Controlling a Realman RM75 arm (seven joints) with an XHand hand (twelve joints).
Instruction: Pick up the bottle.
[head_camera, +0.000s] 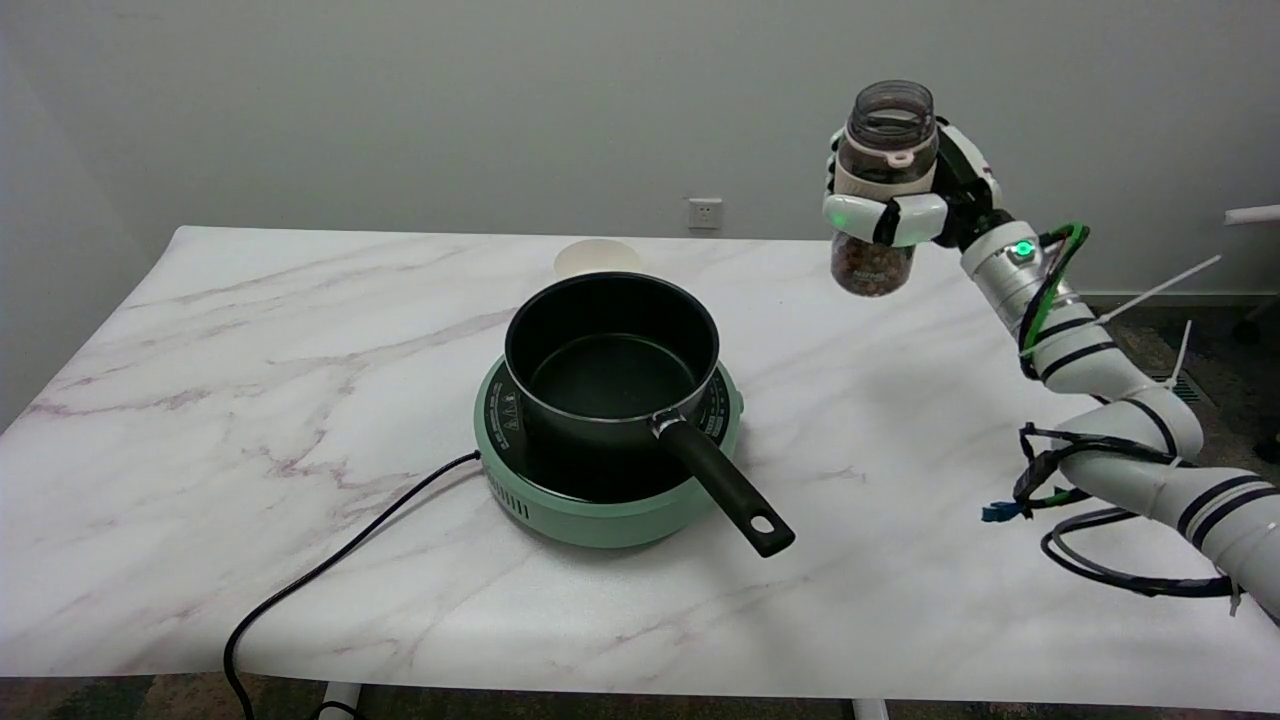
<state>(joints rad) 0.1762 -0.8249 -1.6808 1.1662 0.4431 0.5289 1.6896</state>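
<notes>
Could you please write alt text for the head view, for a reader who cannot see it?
The right hand holds a bottle of brown bits upright in the air, above the marble table's far right. At centre, an empty black pot sits on a green hotplate; a pale cup stands behind it.

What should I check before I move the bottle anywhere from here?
1. Grip: right hand wraps the bottle around its middle: ok.
2. Bottle off the table, held in the air: ok.
3. Bottle upright, mouth up: ok.
4. Cap: mouth looks open, so tipping could spill the brown contents: not ok.
5. Pot sits on the green cooker, apart from the bottle, handle pointing toward the near edge: ok.
6. Grip firmness: cannot tell.
</notes>
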